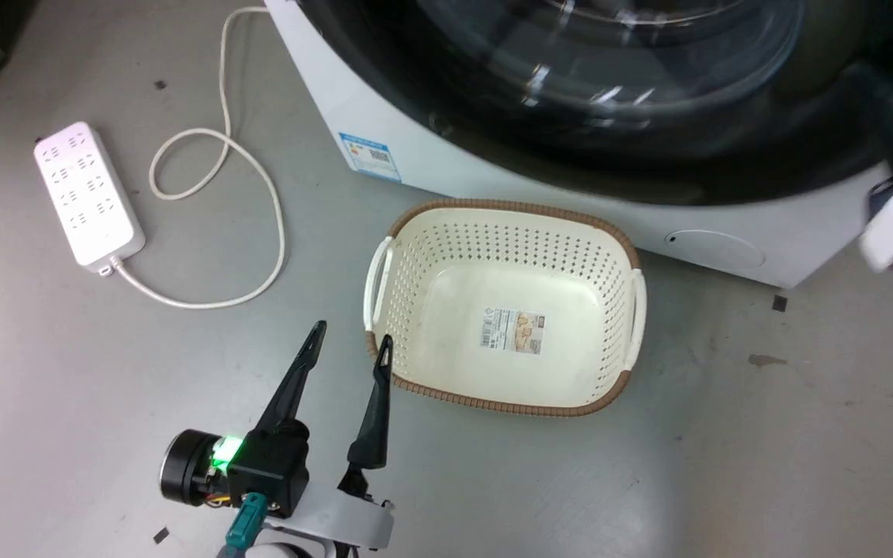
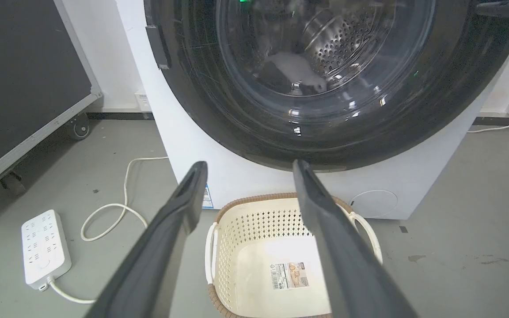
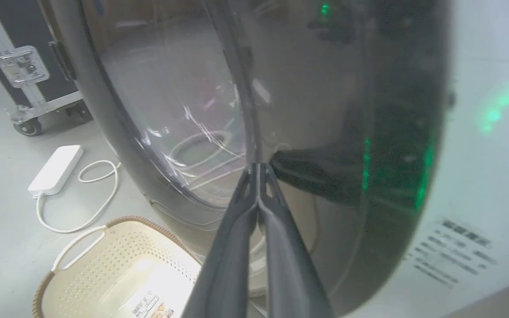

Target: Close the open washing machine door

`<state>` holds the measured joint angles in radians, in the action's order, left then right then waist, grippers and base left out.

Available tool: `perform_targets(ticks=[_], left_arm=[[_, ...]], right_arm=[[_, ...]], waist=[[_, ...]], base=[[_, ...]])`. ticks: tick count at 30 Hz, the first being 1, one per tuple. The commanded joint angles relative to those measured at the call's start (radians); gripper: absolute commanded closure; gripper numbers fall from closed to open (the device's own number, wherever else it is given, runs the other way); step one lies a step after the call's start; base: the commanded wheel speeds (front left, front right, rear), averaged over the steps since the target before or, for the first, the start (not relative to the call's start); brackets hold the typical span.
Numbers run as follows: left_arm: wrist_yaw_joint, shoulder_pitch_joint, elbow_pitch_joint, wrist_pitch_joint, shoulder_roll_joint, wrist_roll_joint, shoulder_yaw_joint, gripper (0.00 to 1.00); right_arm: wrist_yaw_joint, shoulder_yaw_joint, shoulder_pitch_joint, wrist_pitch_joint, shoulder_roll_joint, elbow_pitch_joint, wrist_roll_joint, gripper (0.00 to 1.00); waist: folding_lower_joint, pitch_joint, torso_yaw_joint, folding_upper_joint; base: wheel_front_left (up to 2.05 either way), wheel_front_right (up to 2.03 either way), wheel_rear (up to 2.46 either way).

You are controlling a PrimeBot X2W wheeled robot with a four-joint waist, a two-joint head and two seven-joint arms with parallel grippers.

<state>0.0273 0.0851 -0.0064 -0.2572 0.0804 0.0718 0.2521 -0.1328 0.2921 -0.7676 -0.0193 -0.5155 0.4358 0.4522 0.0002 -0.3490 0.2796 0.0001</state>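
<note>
1. I see the washing machine door (image 2: 325, 88) lying against the white machine front (image 2: 184, 145); I cannot tell whether it is latched.
2. Right gripper (image 3: 258, 167): jaws pressed together, empty, tips on the door's dark surface.
3. Left gripper (image 1: 351, 335): jaws apart, empty, over the floor (image 1: 105, 387) beside the laundry basket (image 1: 505, 211).

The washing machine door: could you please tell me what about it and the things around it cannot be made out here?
Washing machine door: latched or not; the left wrist view's top edge cuts off its upper part.
Right gripper: touching the door or not; reflections in the right wrist view blur the contact.
Pale lump in the drum: unidentifiable behind the door, left wrist view.
Basket label: print too small, head view.
</note>
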Motion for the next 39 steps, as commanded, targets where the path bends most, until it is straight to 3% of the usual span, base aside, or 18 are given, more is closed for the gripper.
perform_targets(ticks=[1,6,14,15,16,17,25,33,34,39], left_arm=[[-0.005,0.02,-0.006,-0.005,-0.006,-0.006,0.003,0.0],[-0.008,0.025,-0.008,-0.005,-0.015,-0.009,0.003,0.0],[-0.015,0.012,0.004,-0.005,-0.02,-0.009,-0.025,0.0],[-0.017,0.009,0.008,-0.005,-0.02,-0.006,-0.03,0.0],[-0.019,0.005,0.013,-0.005,-0.021,-0.001,-0.036,0.0],[-0.02,0.001,0.018,-0.005,-0.021,0.007,-0.044,0.0],[-0.045,-0.04,0.074,-0.005,-0.026,0.075,-0.09,0.0],[-0.075,-0.096,0.114,-0.005,-0.017,0.079,-0.138,0.0],[-0.079,-0.103,0.116,-0.005,-0.012,0.07,-0.144,0.0],[-0.089,-0.121,0.114,-0.005,-0.005,0.054,-0.146,0.0]], right_arm=[[0.002,-0.028,-0.048,-0.01,-0.015,0.047,-0.006,1.0],[0.002,-0.077,-0.114,-0.043,0.0,0.16,-0.03,1.0],[0.002,-0.054,-0.077,-0.116,0.036,0.234,-0.028,1.0],[0.002,-0.046,-0.063,-0.13,0.042,0.236,-0.025,0.69],[0.002,-0.036,-0.047,-0.147,0.046,0.233,-0.026,0.13],[0.002,-0.032,-0.027,-0.161,0.052,0.232,-0.022,0.0],[0.002,-0.076,0.175,-0.23,0.107,0.155,-0.032,0.0],[0.002,-0.241,0.464,-0.242,0.262,-0.101,-0.192,0.0],[0.002,-0.284,0.544,-0.242,0.315,-0.16,-0.218,0.0],[0.002,-0.338,0.684,-0.242,0.399,-0.268,-0.268,0.0]], waist=[[-0.0002,-0.012,0.012,-0.0001],[-0.0002,-0.013,0.02,-0.0001],[-0.0002,0.055,-0.005,-0.0001],[-0.0002,0.071,-0.012,-0.0001],[-0.0002,0.087,-0.018,-0.0001],[-0.0002,0.105,-0.025,-0.0001],[-0.0002,0.237,-0.081,-0.0001],[-0.0002,0.333,-0.175,-0.0001],[-0.0002,0.349,-0.195,-0.0001],[-0.0002,0.366,-0.234,-0.0001]], base=[[0.0,0.0,0.0],[0.0,0.0,0.0],[0.0,0.0,0.0],[0.0,0.0,0.0],[0.0,0.0,0.0],[0.0,0.0,0.0],[0.0,0.0,0.0],[0.0,0.0,0.0],[0.0,0.0,0.0],[0.0,0.0,0.0]])
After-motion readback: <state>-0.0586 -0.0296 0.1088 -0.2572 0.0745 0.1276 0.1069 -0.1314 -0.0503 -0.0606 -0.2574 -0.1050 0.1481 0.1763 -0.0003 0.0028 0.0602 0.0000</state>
